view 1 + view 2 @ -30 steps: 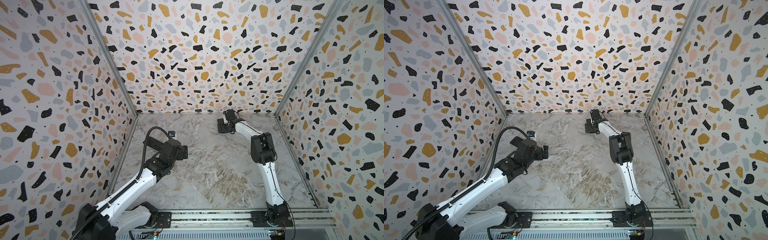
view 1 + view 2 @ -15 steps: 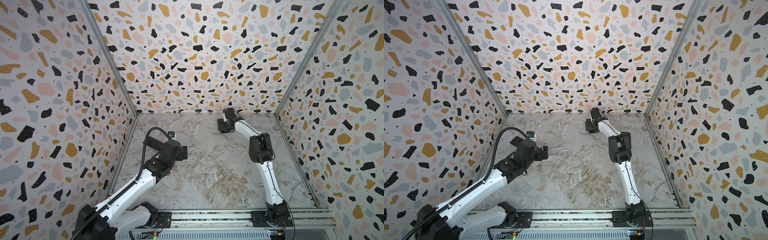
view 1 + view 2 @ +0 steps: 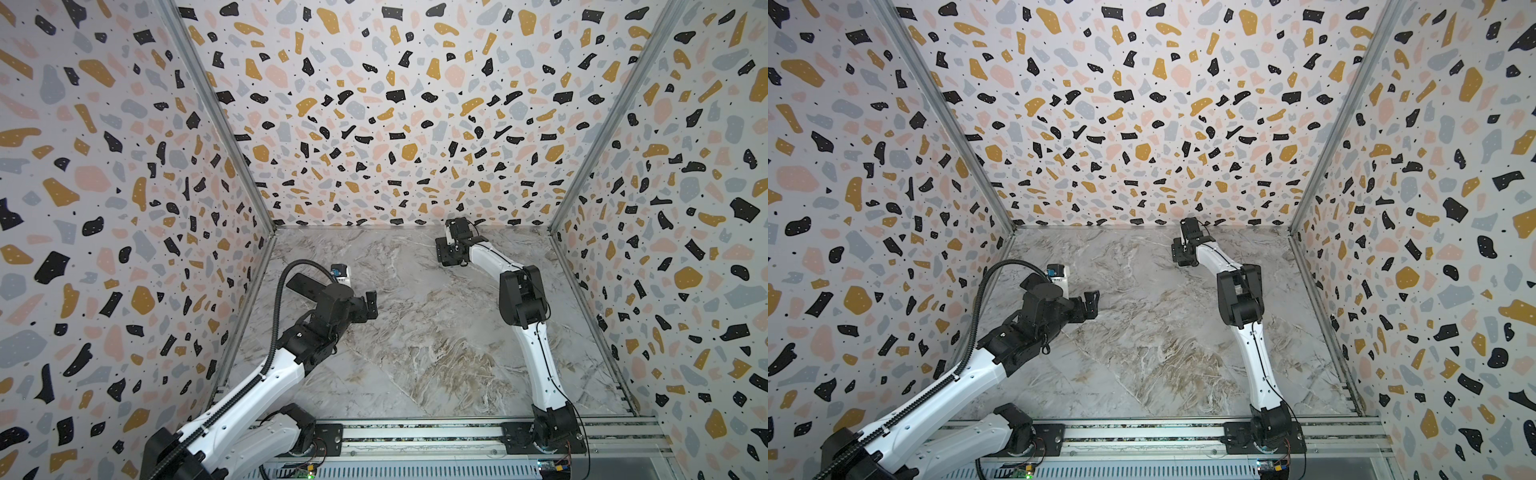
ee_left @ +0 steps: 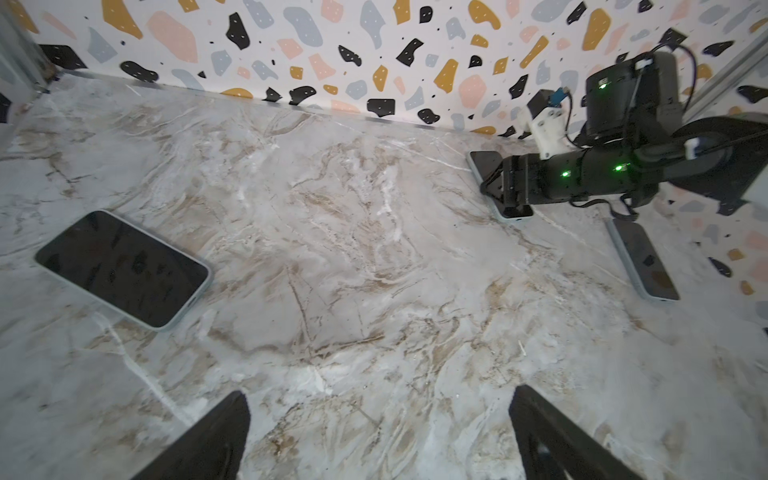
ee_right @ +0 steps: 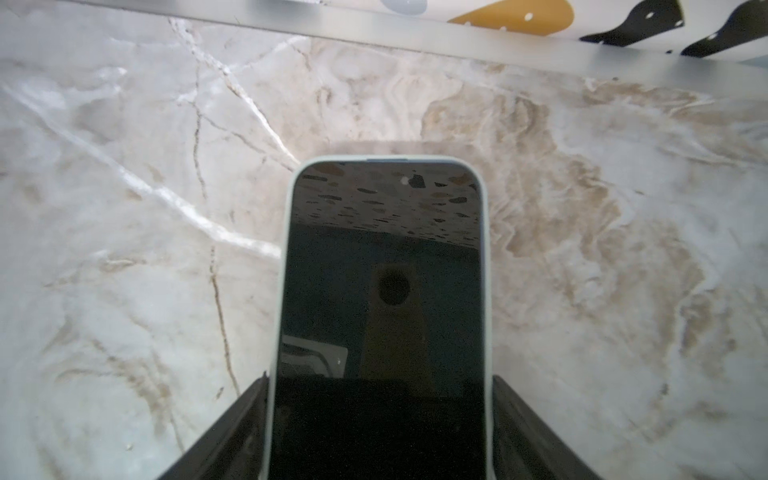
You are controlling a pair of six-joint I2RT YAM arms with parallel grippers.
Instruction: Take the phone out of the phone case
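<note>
The right pincer [image 5: 379, 380] is straddling the phone [image 5: 382, 270], grip unclear, the left pincer [image 4: 380, 395] hanging wide open; pinching the slick case [image 5: 284, 266] unaided may be risking it skidding across the table [image 5: 124, 208].

No writing, brand, number or sign is legible on the dark-screened phone [image 5: 380, 311], its pale mint case [image 5: 487, 291], the black-and-white robot arms [image 3: 540, 365] or the terrazzo-patterned walls [image 3: 395, 104].

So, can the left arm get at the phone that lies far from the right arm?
Probably yes: the left gripper is open, and only bare table lies between it and that phone.
</note>
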